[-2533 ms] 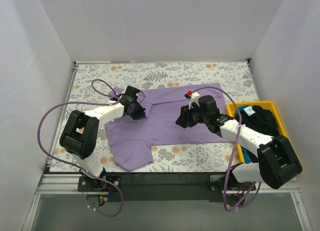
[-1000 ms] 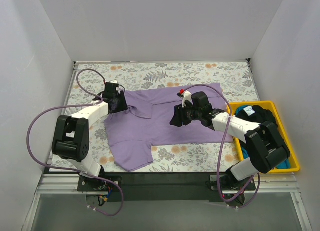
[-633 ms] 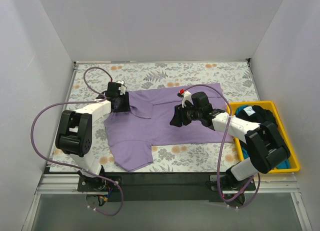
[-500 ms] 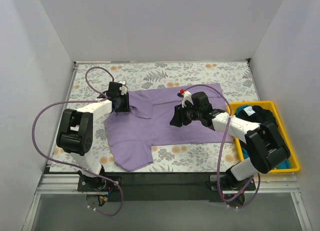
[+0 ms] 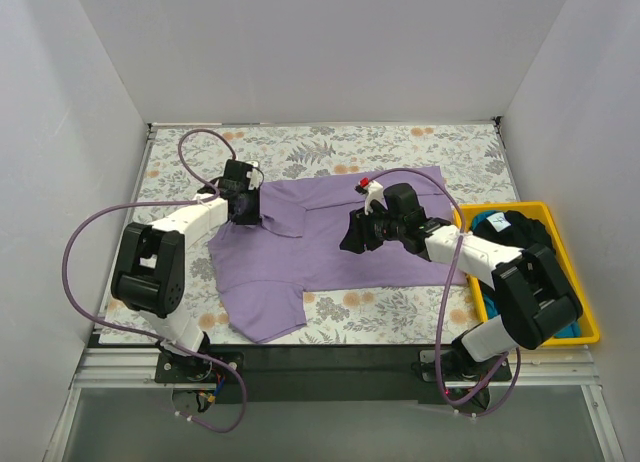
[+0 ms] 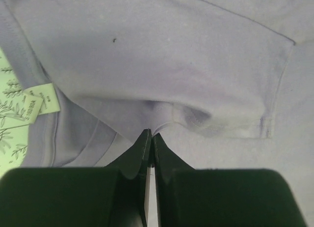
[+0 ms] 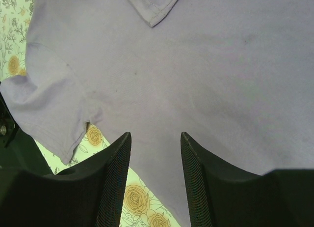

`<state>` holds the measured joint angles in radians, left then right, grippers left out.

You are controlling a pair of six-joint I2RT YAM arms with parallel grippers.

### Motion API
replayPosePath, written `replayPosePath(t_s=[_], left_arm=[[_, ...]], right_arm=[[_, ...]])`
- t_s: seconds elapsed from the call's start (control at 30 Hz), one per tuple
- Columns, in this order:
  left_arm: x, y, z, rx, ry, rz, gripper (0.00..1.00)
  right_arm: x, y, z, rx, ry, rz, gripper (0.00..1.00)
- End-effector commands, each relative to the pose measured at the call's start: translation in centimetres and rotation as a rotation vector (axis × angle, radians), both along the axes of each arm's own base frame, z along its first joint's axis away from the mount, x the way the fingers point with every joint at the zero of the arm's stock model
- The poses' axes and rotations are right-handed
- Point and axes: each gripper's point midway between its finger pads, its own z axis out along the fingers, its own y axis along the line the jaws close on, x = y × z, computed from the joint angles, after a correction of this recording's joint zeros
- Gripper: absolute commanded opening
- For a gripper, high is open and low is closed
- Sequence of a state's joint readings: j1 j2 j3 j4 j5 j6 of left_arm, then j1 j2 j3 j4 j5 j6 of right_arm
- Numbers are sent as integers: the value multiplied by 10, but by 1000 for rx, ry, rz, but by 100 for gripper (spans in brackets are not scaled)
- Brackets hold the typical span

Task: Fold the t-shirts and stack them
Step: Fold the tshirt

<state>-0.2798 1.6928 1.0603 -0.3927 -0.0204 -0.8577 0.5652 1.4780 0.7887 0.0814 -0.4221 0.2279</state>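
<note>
A lavender t-shirt (image 5: 330, 247) lies spread on the floral table, collar toward the left. My left gripper (image 5: 243, 210) sits at its upper left edge near the collar. In the left wrist view this gripper (image 6: 151, 134) is shut, with a small pucker of the lavender t-shirt (image 6: 171, 55) pinched at its tips. My right gripper (image 5: 350, 240) hovers over the shirt's middle. Seen from the right wrist, it (image 7: 154, 136) stands open with nothing between its fingers, above the shirt (image 7: 196, 65). A blue t-shirt (image 5: 490, 222) and a black t-shirt (image 5: 525, 237) lie bunched in the tray.
A yellow tray (image 5: 592, 334) stands at the right edge of the table. White walls close in the table on three sides. A white label (image 6: 41, 99) hangs at the shirt's collar. Purple cables loop from both arms.
My left gripper has shifted left onto the shirt's edge near the collar and shut on the fabric. The right arm has stayed still for the last second.
</note>
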Motion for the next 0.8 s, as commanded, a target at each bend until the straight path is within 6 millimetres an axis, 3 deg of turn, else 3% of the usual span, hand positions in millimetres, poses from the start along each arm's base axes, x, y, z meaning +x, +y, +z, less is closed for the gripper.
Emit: replayPosePath(t_s=[0.0,0.4,0.77], left_arm=[[-4,3,39,32,-40,27,0],[-55,-2,36,60,163,92,1],[-62,-7,40,30,198,126,1]], right_arm=[[0,1,12,18,-49,12,51],[3,-4,17,6,-82,-9,52],[6,-6,20,-3,-93,-20,52]])
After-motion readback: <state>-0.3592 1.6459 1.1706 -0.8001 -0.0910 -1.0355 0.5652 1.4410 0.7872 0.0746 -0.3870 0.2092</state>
